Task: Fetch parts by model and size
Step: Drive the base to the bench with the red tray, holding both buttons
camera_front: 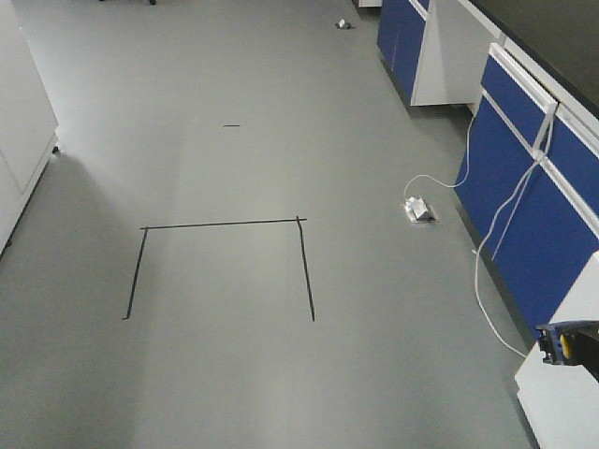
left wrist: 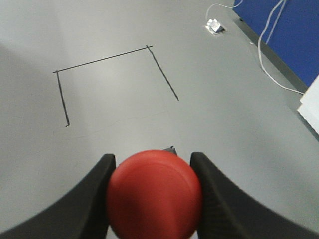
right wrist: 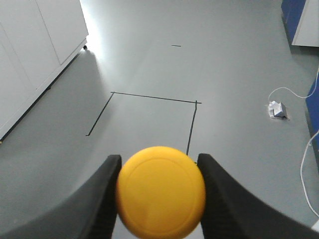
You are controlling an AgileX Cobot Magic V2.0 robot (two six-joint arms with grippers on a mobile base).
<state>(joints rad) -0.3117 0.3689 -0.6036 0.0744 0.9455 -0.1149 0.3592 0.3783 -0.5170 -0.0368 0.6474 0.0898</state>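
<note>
Left gripper [left wrist: 152, 158]: clamped on the red switch [left wrist: 154, 196], cap filling the gap.
Right gripper [right wrist: 158, 158]: clamped likewise on the yellow switch [right wrist: 160, 191].
Beyond the fingertips: black tape outline [left wrist: 107, 59] on grey floor [left wrist: 224, 109]; floor socket [left wrist: 214, 26] and white cable [left wrist: 264, 59] farther right.
Hidden: switch bodies, behind the caps.

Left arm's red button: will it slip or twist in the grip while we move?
Probably stiff: the red cap looks like hard plastic. Its smooth round rim might rotate or slip between the fingers of the left gripper.
</note>
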